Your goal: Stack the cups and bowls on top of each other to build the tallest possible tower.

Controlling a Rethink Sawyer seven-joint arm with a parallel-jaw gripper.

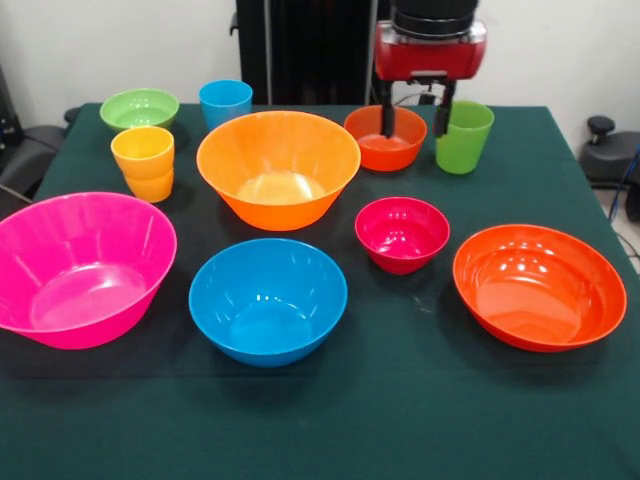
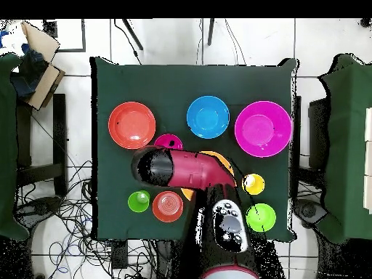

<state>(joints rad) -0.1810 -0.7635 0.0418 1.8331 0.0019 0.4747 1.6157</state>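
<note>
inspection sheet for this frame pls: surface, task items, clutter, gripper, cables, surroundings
Surface: table under a dark green cloth.
Job's things: green cup, blue cup, yellow-orange cup; seven bowls, including the big orange bowl and small orange-red bowl, all separate; no tower yet.
Clutter: nothing seen.
Gripper: gripper open, one finger above the small orange-red bowl, the other above the gap between it and the green cup.
Cables: loose cables on the floor.
Surroundings: cardboard box beside the table.
</note>
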